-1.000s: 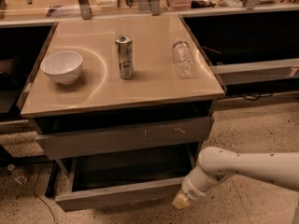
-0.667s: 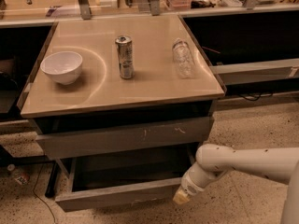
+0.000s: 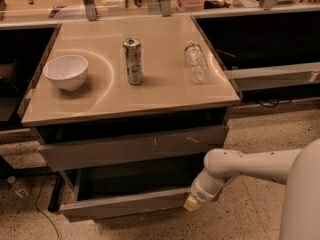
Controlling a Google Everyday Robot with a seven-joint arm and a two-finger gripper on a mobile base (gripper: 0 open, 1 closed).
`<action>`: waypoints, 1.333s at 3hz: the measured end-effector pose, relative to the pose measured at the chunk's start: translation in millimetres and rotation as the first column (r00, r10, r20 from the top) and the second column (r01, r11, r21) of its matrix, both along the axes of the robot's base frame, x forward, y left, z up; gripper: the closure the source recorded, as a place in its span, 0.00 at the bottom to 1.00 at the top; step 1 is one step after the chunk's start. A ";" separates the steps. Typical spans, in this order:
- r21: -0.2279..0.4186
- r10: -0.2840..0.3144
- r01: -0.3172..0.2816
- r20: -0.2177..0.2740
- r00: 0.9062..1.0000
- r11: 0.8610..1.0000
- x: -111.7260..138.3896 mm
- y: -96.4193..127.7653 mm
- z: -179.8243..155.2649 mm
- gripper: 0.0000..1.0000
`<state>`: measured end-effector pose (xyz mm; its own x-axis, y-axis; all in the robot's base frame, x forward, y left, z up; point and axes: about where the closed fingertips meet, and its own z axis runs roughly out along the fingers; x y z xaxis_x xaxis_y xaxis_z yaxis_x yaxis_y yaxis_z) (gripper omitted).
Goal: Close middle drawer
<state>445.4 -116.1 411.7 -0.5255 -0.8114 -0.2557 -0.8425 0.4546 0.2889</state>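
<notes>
The middle drawer [image 3: 125, 204] is the lower, wide grey one. It stands pulled out from the cabinet, with its dark tray open to view and a plain front panel. Above it is a grey drawer front with white scratch marks [image 3: 135, 147], which sticks out a little. My gripper [image 3: 192, 203] is low at the right end of the middle drawer's front panel, against it or very close to it. The white arm reaches in from the right.
On the tan tabletop [image 3: 165, 91] stand a white bowl [image 3: 66, 71], a metal can [image 3: 133, 61] and a clear plastic bottle [image 3: 196, 63] lying down. Dark shelving flanks both sides. A cable [image 3: 42, 204] lies on the speckled floor at the left.
The gripper has shifted slightly in toward the cabinet at the drawer's right end. The middle drawer's front sits slightly further in than before.
</notes>
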 end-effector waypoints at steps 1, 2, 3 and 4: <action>0.000 0.001 -0.001 0.000 1.000 1.000 0.3 0.2 0.0 0.82; 0.000 0.001 -0.001 0.000 1.000 1.000 0.3 0.2 0.0 0.59; 0.000 0.001 -0.001 0.000 1.000 1.000 0.3 0.2 -0.1 0.36; 0.000 0.001 -0.001 0.000 1.000 1.000 0.2 0.2 -0.1 0.13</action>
